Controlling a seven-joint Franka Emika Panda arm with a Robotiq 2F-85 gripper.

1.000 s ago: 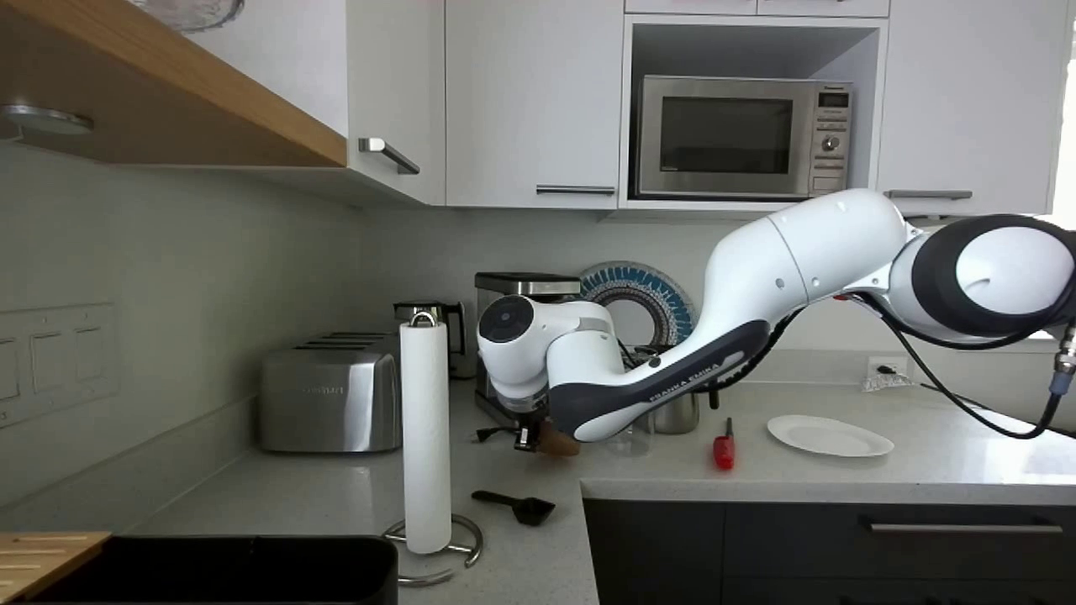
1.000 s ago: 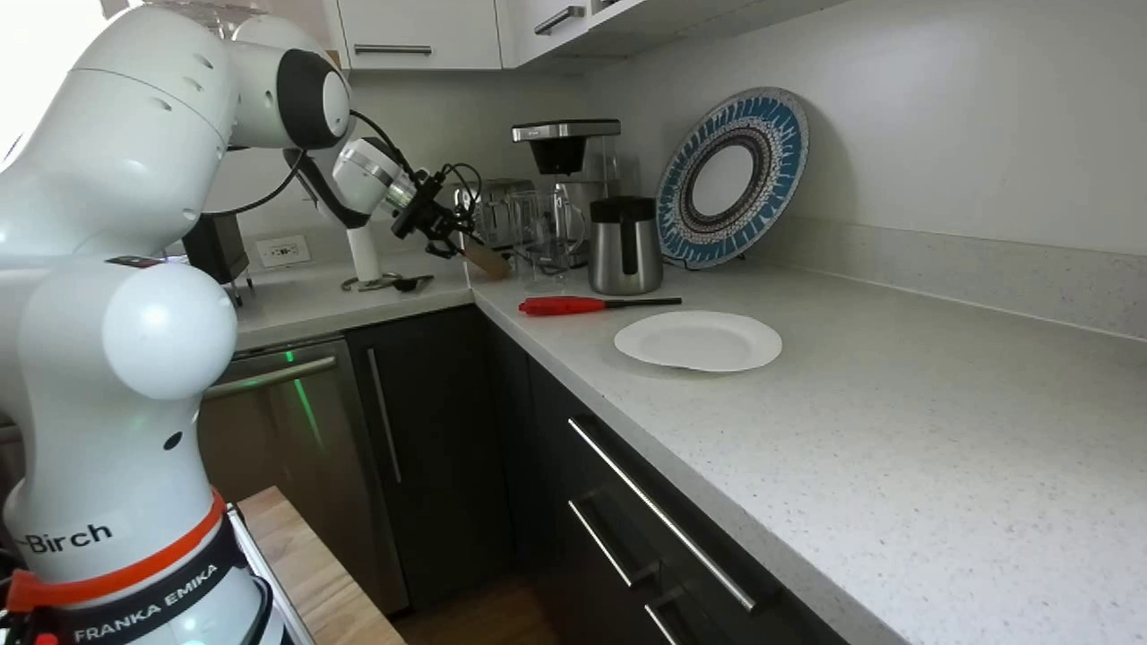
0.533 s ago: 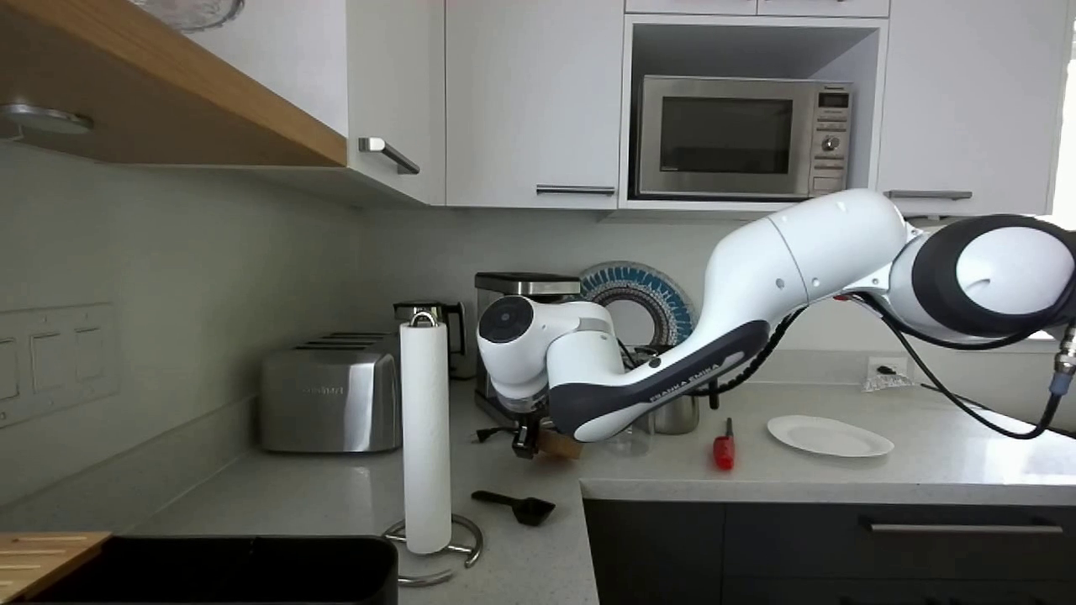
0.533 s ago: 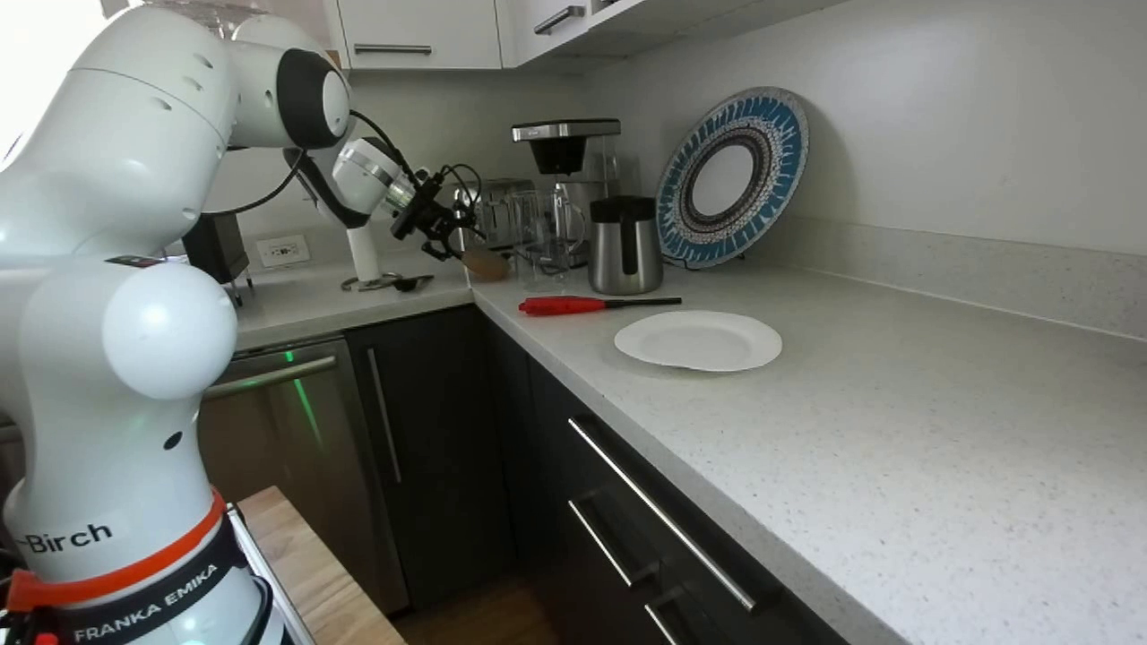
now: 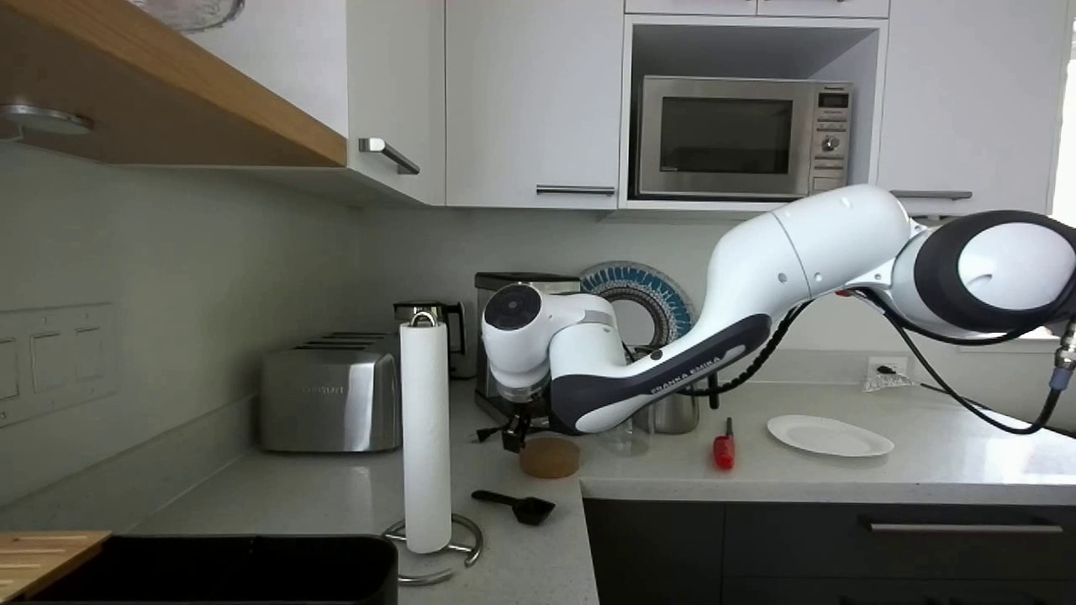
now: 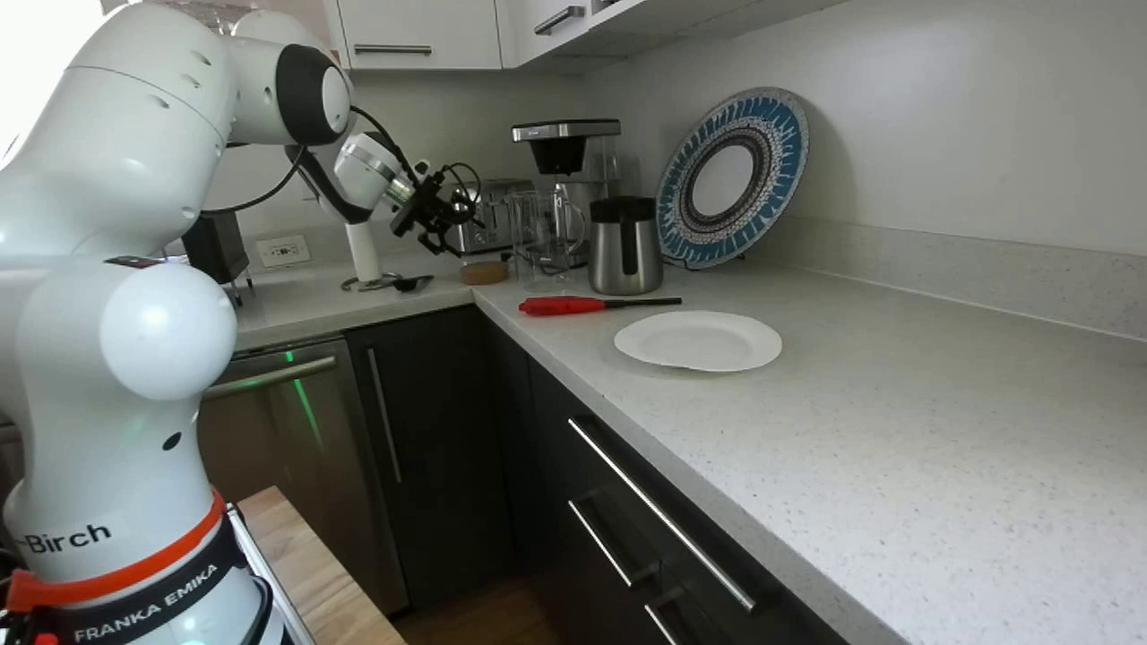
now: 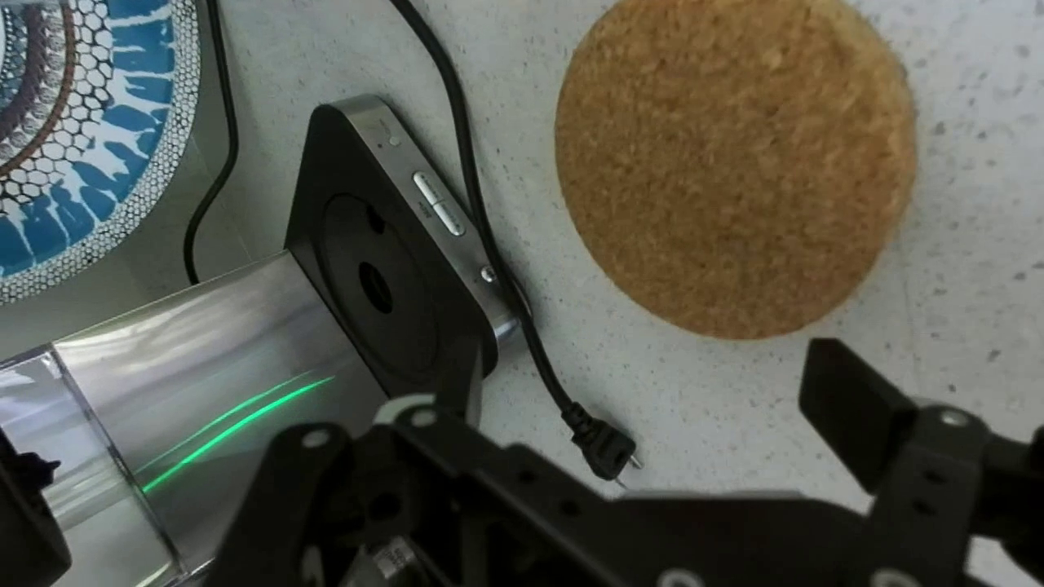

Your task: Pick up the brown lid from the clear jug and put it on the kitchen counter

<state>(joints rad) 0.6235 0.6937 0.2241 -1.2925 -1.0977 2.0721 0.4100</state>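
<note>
Our gripper [image 7: 644, 367] is spread wide, holding nothing. We see the brown lid [image 7: 738, 171] flat on the kitchen counter [image 6: 896, 403], lower than the fingertips [image 7: 852, 412] and just ahead, not between them; backing straight up should, we judge, leave it undisturbed.

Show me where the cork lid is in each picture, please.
In an exterior view: the cork lid is below centre, on the counter, beyond the black scoop.
In an exterior view: the cork lid is left of centre, beside the clear jug.
In the wrist view: the cork lid is at upper right, cut off by the top edge.
Shared landmark: the blue-patterned plate, in all three views.
</note>
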